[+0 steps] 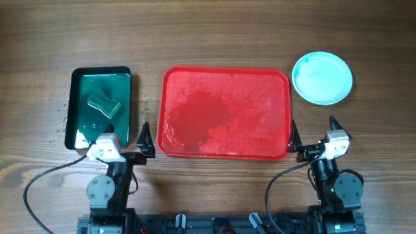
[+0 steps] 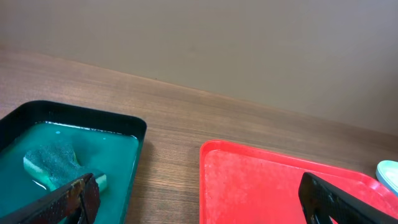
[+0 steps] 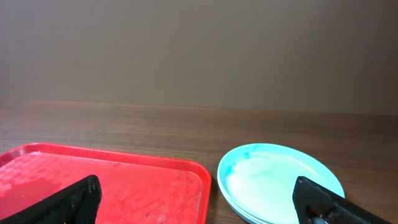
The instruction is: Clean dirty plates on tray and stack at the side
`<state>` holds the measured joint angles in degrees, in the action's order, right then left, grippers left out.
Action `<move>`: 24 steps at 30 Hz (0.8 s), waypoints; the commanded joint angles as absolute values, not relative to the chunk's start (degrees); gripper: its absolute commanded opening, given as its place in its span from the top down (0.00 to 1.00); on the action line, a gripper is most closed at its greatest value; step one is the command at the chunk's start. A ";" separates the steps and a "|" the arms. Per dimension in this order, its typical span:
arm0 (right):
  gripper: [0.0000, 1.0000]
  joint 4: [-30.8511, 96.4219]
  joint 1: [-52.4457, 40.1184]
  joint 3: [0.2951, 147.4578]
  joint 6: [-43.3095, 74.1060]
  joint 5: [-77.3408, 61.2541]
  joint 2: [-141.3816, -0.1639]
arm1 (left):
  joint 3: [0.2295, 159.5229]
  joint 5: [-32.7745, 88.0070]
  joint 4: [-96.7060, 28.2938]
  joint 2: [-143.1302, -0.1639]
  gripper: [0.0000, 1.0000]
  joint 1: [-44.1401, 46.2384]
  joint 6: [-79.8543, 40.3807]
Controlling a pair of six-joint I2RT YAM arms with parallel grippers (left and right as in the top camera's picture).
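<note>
The plates point(image 1: 322, 78) sit off the tray, on the bare worktop point(image 1: 208, 32) just beside the tray's far right corner. From overhead only a pale light-blue top plate shows, with a whiter sheen across its middle. In the right wrist view point(image 3: 280, 180) further rim edges peek out under its near side, so it is a stack, though how many lie there cannot be told. The red tray point(image 1: 260, 91) lies in the middle of the worktop with nothing on it but wet patches, darker toward its near left part. Left of it, a little apart, is a smaller dark green tray point(image 1: 101, 69) holding teal liquid and a green sponge point(image 1: 104, 103). The left hand point(image 1: 127, 136) is at the near edge between the two trays, jaws spread wide and gripping nothing – one finger over the green tray, the other over the bare gap just short of the red one. The right hand point(image 1: 314, 133) is likewise wide open and empty, near the red tray's near right corner, with the plates beyond it.
</note>
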<state>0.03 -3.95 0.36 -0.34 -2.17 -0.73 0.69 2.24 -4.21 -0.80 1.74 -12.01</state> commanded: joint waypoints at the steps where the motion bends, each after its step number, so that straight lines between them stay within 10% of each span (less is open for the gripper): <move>1: 0.00 -0.10 -3.68 0.30 -1.10 -3.09 -0.21 | 0.36 2.13 -4.49 -0.19 0.00 2.31 -10.61; 24: 0.00 -0.10 -3.68 0.30 -1.10 -3.09 -0.21 | 0.34 -5.89 -4.10 -0.19 0.00 3.60 3.60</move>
